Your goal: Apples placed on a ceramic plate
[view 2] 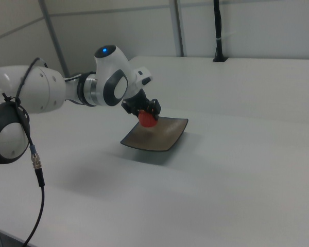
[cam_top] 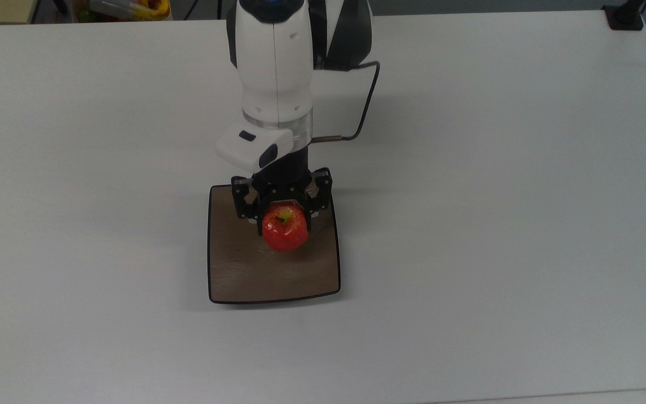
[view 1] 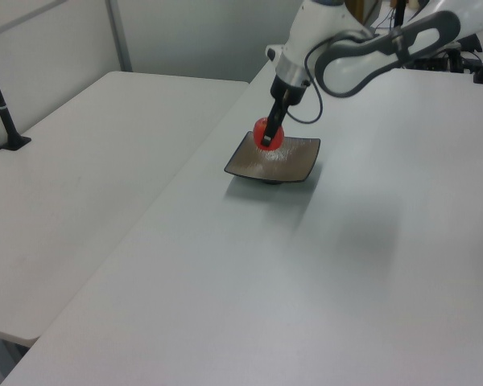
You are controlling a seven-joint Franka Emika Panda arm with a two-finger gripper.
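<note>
A red apple with a yellow-green patch at its stem hangs in my gripper, which is shut on it. It hovers over the far half of the square brown plate. From the left view the apple sits low above the plate, near the plate's far-left corner, with the gripper reaching down from the arm. The right view shows the apple just above the plate, held by the gripper. Whether the apple touches the plate, I cannot tell.
The plate rests on a wide white table. A second white table adjoins it on the left view's left. A black post base stands at the top view's far right corner. Colourful clutter lies beyond the far edge.
</note>
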